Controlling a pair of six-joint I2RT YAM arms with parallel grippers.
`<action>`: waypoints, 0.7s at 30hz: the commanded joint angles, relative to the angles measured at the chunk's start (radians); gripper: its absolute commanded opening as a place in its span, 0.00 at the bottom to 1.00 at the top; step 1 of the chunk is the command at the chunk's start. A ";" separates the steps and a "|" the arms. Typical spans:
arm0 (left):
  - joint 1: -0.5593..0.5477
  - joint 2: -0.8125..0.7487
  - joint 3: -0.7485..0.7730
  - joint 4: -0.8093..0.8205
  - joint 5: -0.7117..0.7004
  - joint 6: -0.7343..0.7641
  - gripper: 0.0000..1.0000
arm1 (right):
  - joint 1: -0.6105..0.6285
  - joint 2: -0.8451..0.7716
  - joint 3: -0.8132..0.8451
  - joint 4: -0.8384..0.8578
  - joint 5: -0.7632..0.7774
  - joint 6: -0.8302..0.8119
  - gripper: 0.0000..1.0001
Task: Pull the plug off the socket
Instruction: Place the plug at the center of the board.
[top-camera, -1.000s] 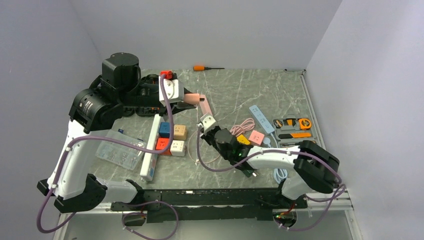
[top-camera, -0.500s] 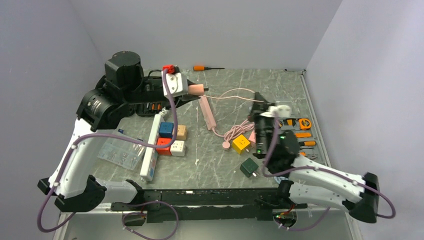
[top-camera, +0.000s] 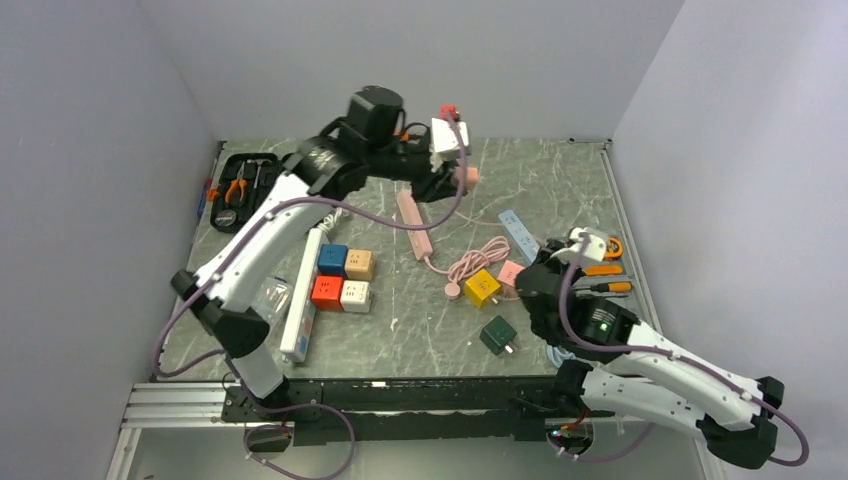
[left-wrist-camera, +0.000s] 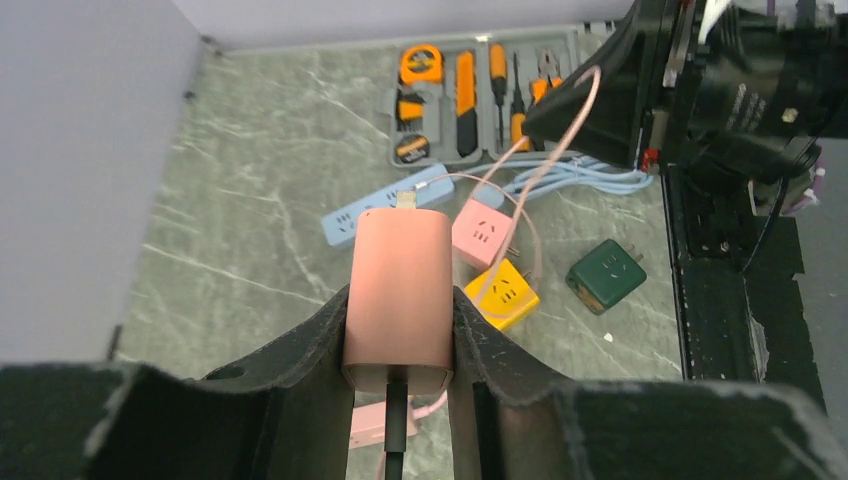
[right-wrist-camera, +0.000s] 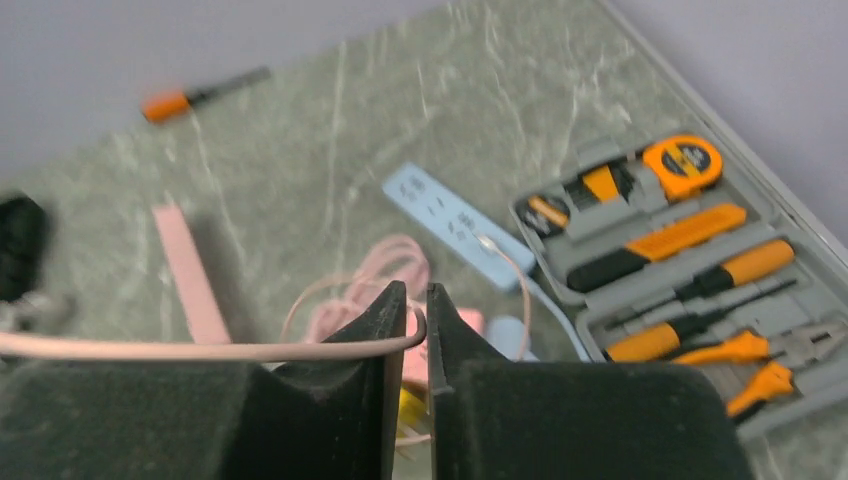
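two grips, one line: the left gripper (left-wrist-camera: 400, 302) clamps the pink plug (left-wrist-camera: 398, 270), lifted at 12 o'clock clear of the pink socket strip (top-camera: 413, 222); the right gripper (right-wrist-camera: 414, 296) at 4 o'clock pinches its thin cable (right-wrist-camera: 200, 350). if the arms move apart the cable may tighten — the plug could slip out.

Pink plug (left-wrist-camera: 397, 290) and cable (right-wrist-camera: 200, 350); grey veined table (top-camera: 560, 190).

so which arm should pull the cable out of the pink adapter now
Right, probably: the right tool is shut on the pink cable, whose plug looks seated in the pink adapter. The left tool clamps that adapter, so it anchors.
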 joint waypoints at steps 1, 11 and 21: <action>-0.027 0.104 0.006 0.022 0.007 -0.019 0.16 | 0.000 0.093 0.028 -0.493 -0.125 0.480 0.24; -0.048 0.413 0.115 0.030 0.016 -0.043 0.14 | -0.001 0.148 -0.031 -0.570 -0.356 0.551 0.73; -0.100 0.580 0.151 0.073 0.011 -0.089 0.17 | 0.004 -0.168 -0.054 -0.465 -0.455 0.487 0.69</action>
